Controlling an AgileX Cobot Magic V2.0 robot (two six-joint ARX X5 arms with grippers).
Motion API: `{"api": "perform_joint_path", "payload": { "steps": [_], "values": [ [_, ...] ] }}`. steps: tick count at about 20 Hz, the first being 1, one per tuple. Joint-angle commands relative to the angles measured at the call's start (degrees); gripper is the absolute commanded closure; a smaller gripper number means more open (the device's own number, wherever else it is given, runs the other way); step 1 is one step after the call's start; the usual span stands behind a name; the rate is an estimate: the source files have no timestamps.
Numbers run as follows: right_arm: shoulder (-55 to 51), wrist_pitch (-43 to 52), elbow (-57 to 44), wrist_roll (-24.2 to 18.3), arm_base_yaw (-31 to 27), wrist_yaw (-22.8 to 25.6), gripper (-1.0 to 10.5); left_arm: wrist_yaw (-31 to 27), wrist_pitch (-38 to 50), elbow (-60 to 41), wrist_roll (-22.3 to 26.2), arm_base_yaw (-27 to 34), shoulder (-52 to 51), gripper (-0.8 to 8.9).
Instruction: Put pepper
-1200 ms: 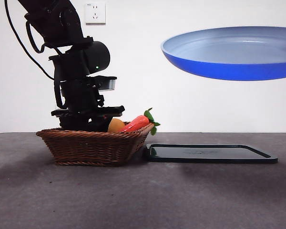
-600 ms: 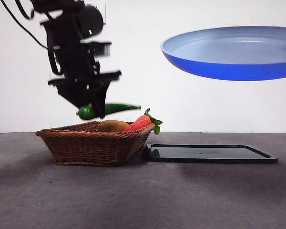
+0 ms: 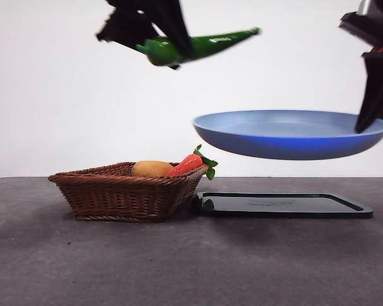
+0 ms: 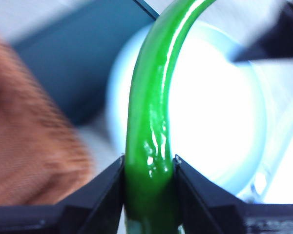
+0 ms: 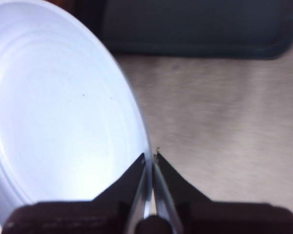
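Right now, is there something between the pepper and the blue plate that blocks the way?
Nothing visible does. The left hand holds the pepper in open air above the blue plate, which the right hand grips at its rim.

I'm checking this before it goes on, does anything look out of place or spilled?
Nothing spilled or damaged. The left claw holds the pepper high in the air, and the right claw holds the plate by its rim above the tray, slightly tilted.

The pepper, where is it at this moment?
In the front view the pepper is high in the air at upper middle, held by the left claw, with its tip reaching over the left part of the plate.
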Motion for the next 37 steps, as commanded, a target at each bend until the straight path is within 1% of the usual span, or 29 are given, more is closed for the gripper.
{"api": "perform_joint_path", "payload": {
  "steps": [1, 5, 8, 12, 16, 19, 25, 28, 31, 34, 37],
  "values": [
    [1.0, 1.3, 1.2, 2.1, 0.3, -2.8, 9.4, -1.5, 0.6, 0.8, 1.2, -3.6, 3.9, 6.88],
    [1.0, 0.7, 1.2, 2.2, 0.5, -3.7, 9.4, -4.3, 3.0, 0.8, 1.6, -6.6, 9.9, 6.88],
    [1.0, 0.4, 1.2, 1.9, 0.5, -3.8, 9.4, -4.4, 4.7, 0.8, 1.6, -7.4, 12.3, 6.88],
    [1.0, 0.3, 1.2, 1.2, 0.5, -3.8, 9.4, -4.5, 4.8, 0.8, 1.6, -7.6, 13.0, 6.83],
    [1.0, 0.1, 1.2, 0.8, 0.5, -3.8, 9.4, -4.4, 4.8, 0.8, 1.0, -7.7, 13.0, 5.63],
    [1.0, -0.4, 1.2, 0.6, 0.5, -3.7, 9.4, -4.0, 4.7, 0.8, 1.0, -7.7, 12.3, 5.54],
    [1.0, -0.5, 1.2, 1.2, 0.3, -3.3, 9.4, -3.8, 3.8, 0.8, 1.0, -7.7, 5.4, 5.54],
    [1.2, 1.1, 1.2, 3.1, -1.7, -2.8, 9.4, -3.9, 2.6, 0.8, 1.0, -7.5, -0.1, 5.54],
    [2.7, 4.0, 1.4, 4.5, -4.6, -0.4, 9.4, -3.9, 1.3, 0.8, 1.0, -7.5, -6.1, 5.55],
    [8.2, 4.7, 4.1, 5.4, -8.0, -0.4, 9.4, -3.9, 0.6, 0.8, 1.0, -7.5, -11.4, 5.55],
    [16.5, 4.7, 9.6, 6.5, -10.0, -0.4, 9.4, -3.8, -0.8, 0.8, 1.0, -7.5, -15.5, 5.55]
  ]
}}
